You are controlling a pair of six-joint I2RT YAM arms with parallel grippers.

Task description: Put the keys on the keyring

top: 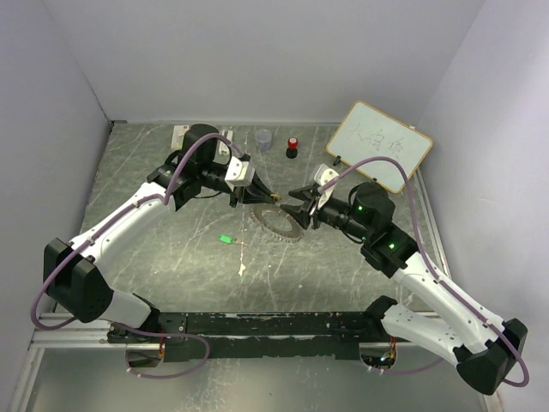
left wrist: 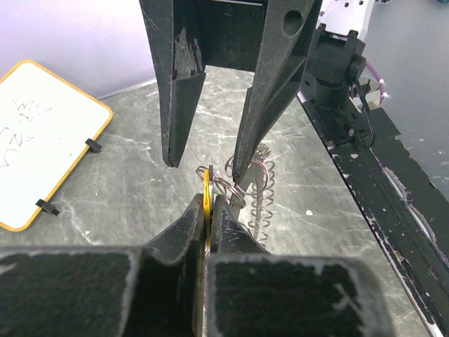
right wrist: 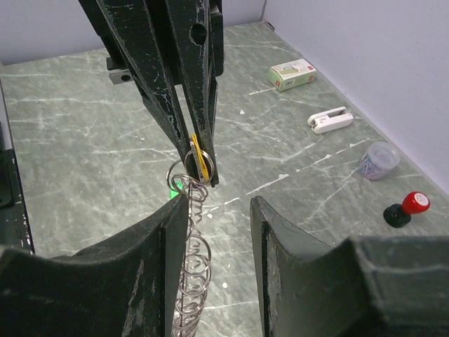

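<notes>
Seen from above, two robot arms meet over the middle of a grey marbled table (top: 171, 257). The left gripper (top: 268, 196) has its fingers pressed together, pinching the yellow key (left wrist: 207, 199) by its head, with the key upright between the fingertips. The keyring (right wrist: 194, 267) hangs in the air from the left gripper's fingertips, at 6 o'clock from that key in the right wrist view. The right gripper (top: 298, 206) is spread, and the ring's ridged rim hangs beyond its fingers, not between them. The green key (top: 226, 239) lies flat on the table at about 8 o'clock from the keyring, apart from both grippers.
</notes>
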